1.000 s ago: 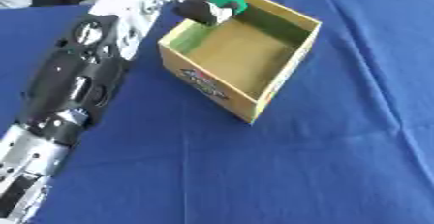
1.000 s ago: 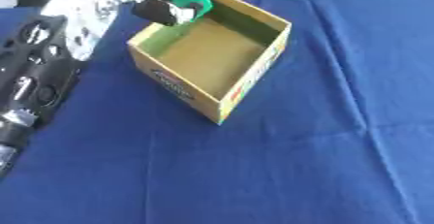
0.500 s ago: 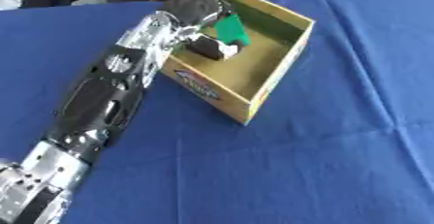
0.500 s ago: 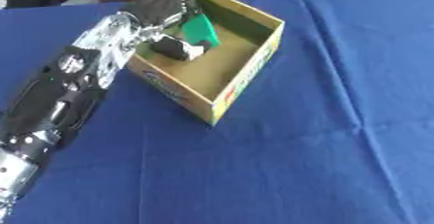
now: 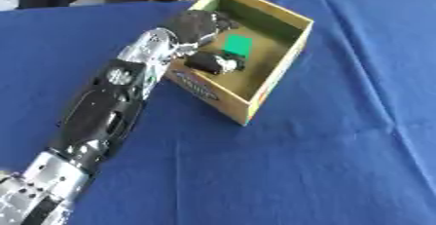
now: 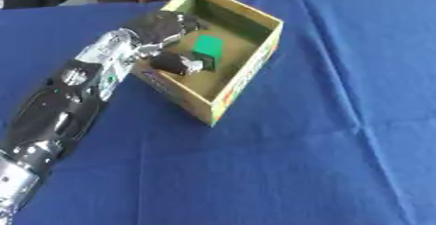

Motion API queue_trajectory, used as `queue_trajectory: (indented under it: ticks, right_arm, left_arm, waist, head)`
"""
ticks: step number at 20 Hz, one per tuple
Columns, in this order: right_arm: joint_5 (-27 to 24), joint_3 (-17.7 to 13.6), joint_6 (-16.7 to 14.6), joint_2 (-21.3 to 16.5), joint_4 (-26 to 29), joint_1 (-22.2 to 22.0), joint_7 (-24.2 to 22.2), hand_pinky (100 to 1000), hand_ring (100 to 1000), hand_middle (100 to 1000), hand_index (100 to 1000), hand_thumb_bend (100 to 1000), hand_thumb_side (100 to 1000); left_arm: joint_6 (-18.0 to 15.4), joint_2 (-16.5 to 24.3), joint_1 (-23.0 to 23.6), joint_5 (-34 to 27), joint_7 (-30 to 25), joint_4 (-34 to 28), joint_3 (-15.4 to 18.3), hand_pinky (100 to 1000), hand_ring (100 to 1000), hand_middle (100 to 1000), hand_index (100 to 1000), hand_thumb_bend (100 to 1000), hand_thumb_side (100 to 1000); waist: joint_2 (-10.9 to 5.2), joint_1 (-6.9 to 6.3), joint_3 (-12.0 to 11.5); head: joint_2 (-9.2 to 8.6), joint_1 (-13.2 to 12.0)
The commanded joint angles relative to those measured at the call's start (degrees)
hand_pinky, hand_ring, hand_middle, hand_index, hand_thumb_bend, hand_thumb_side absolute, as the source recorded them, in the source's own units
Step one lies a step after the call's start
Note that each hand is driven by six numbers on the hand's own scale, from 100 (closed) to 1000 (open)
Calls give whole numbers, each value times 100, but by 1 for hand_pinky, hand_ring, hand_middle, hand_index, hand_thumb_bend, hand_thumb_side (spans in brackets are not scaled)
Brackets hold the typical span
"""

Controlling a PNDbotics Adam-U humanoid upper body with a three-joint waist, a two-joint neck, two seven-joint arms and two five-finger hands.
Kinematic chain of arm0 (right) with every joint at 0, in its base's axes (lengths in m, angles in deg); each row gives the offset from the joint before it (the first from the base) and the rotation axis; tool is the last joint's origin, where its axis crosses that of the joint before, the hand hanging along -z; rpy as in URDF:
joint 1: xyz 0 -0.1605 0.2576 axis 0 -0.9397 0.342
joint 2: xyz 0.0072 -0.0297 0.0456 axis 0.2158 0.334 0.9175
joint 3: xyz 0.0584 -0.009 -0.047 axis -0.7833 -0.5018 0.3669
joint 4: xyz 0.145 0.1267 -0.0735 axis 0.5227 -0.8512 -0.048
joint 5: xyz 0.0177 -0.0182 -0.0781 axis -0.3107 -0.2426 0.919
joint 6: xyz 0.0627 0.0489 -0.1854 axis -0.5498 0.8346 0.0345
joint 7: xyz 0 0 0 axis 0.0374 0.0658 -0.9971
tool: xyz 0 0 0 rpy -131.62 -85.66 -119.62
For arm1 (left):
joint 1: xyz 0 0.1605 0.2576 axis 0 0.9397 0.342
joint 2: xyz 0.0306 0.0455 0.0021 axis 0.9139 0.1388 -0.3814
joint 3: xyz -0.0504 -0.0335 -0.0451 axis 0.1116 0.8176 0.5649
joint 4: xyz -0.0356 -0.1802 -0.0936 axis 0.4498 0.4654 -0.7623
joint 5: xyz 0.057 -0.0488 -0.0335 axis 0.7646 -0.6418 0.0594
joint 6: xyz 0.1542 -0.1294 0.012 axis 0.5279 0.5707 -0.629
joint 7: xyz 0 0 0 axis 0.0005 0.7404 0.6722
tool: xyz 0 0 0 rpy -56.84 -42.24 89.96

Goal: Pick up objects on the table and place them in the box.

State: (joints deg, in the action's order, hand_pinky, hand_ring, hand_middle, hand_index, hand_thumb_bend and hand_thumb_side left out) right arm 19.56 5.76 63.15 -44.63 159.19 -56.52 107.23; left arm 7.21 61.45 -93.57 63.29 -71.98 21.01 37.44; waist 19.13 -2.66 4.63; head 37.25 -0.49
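We keep the left hand (image 5: 197, 24) inside the box (image 5: 281, 68), fingers open, with the green object (image 5: 236, 45) released low.

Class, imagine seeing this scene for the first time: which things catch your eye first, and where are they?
The long black and silver left arm crosses the blue tablecloth from the lower left, its left hand at the near-left wall of the open yellow cardboard box. Inside lies a flat green object.
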Motion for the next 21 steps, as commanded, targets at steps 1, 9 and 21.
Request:
queue_trajectory:
  ticks: [1, 9, 21]
  right_arm:
    - [-60, -30, -9, -96, 79, 42, -16, 728, 717, 552, 665, 100, 876]
    - [-12, -103, 18, -147, 79, -95, 42, 728, 716, 553, 666, 100, 873]
    - [83, -236, 25, -196, 79, -112, 276, 728, 722, 566, 674, 100, 883]
  left_arm:
    - [193, 73, -116, 73, 243, -303, 137, 1000, 1000, 932, 1000, 616, 1000]
    - [941, 673, 279, -1968, 1326, -2682, 308, 840, 822, 800, 959, 353, 984]
    - [1734, 2127, 2616, -5890, 2054, -6660, 1159, 696, 711, 744, 945, 238, 1000]
  waist:
    - [-126, 45, -5]
    - [-196, 63, -268]
    - [-217, 187, -565]
  head:
    - [6, -13]
    - [195, 26]
    - [317, 190]
